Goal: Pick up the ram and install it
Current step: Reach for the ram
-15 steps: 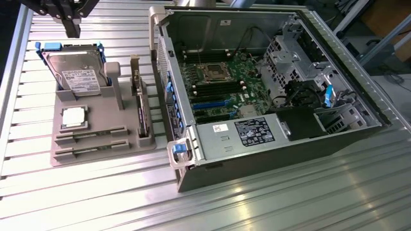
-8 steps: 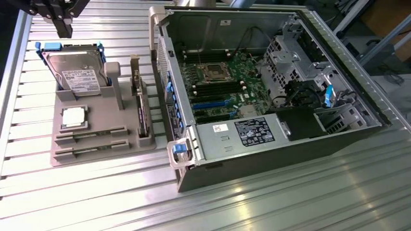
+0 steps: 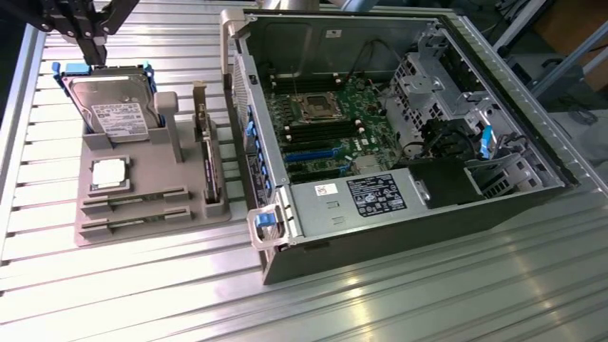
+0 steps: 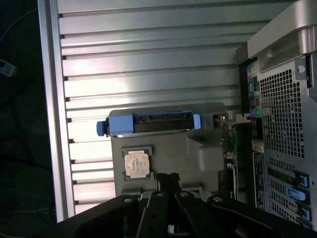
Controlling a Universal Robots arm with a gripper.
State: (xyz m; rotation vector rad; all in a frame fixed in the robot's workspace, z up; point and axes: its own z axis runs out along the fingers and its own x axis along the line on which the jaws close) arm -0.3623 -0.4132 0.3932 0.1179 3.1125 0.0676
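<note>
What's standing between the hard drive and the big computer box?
An expansion card, upright in the gray tray, stands between hard drive and computer box. The exterior view shows it.

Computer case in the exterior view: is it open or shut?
Open. The computer case has no panel over its upward side; the motherboard and power supply inside are plainly exposed.

Hard drive [image 3: 116, 112] label, power supply [image 3: 375, 194] label — illegible.

surface: ribbed metal table [image 3: 399, 306] | light: bright glare on its slats | surround: dark beyond edge
</note>
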